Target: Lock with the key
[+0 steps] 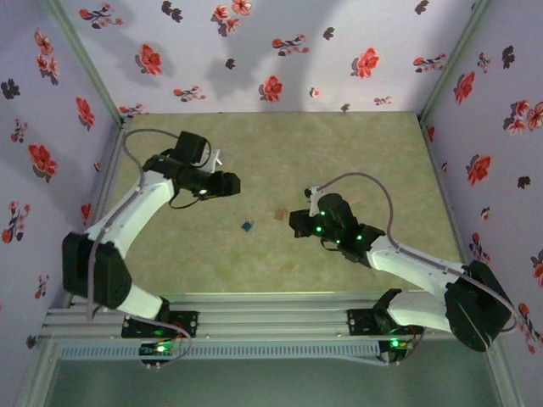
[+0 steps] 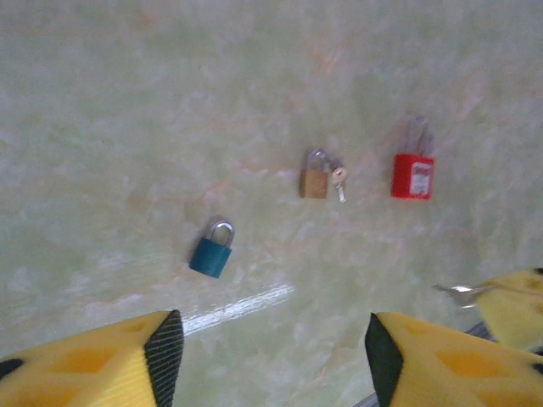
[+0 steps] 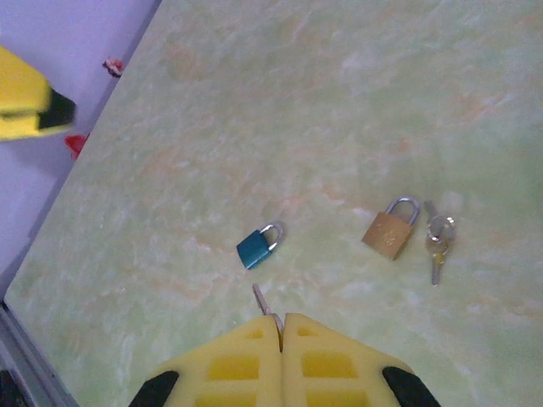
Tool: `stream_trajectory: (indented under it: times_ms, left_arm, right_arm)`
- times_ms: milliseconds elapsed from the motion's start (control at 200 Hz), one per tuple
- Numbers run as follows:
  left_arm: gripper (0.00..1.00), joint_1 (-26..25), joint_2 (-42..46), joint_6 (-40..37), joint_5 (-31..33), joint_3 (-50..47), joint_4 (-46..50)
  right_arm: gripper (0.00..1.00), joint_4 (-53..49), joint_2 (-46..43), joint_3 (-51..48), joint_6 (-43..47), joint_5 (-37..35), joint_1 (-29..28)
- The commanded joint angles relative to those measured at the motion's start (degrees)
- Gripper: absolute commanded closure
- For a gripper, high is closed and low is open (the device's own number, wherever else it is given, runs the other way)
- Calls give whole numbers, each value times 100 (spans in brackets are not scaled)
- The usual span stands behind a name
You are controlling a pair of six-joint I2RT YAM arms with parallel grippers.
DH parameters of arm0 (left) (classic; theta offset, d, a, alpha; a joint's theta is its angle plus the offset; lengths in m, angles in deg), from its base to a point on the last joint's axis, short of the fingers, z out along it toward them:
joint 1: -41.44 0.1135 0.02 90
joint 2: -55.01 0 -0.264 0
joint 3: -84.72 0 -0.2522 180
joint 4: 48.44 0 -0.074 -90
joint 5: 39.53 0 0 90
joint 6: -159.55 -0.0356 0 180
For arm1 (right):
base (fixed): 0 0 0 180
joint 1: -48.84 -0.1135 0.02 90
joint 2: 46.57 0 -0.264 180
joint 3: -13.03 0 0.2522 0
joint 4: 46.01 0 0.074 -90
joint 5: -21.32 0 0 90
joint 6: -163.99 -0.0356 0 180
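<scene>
A small blue padlock [image 2: 212, 250] [image 3: 259, 245] [image 1: 247, 225] lies flat on the green table with its shackle down in the body. My right gripper [image 3: 282, 326] [image 1: 297, 222] hovers just short of it, shut on a silver key [image 3: 265, 301] whose blade points toward the padlock. That key [image 2: 462, 291] juts from the right gripper's yellow finger at the right edge of the left wrist view. My left gripper [image 2: 273, 356] [image 1: 225, 182] hangs above the table behind the padlock, open, with nothing between its fingers.
A brass padlock [image 3: 390, 229] [image 2: 315, 176] [image 1: 280, 215] lies right of the blue one, with a small bunch of keys [image 3: 438, 242] [image 2: 338, 180] beside it. A red padlock [image 2: 413, 174] lies further along. Flowered walls [image 1: 271, 51] enclose the table on three sides.
</scene>
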Motion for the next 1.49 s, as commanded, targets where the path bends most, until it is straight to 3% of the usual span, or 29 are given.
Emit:
stream_trajectory:
  times_ms: [0, 130, 165, 500, 795, 1490]
  left_arm:
    - [28, 50, 574, -14, -17, -404, -468]
    - [10, 67, 1232, -6, 364, -849, -831]
    - [0, 67, 1411, 6, 503, -975, -930]
    - [0, 77, 3263, -40, 2489, -2516, -2279]
    - [0, 73, 3815, -247, 3304, -2835, -2472]
    - [0, 74, 3925, -265, 3602, -2820, -2295]
  right_arm:
    - [100, 162, 131, 159, 183, -199, -162]
    - [100, 119, 367, 280, 239, -296, -342]
    - [100, 119, 436, 313, 245, -347, -396]
    - [100, 105, 1199, 734, 175, -521, -762]
    - [100, 109, 1916, 1077, -35, -561, -969]
    - [100, 346, 3308, 1666, -1086, -991, -1072]
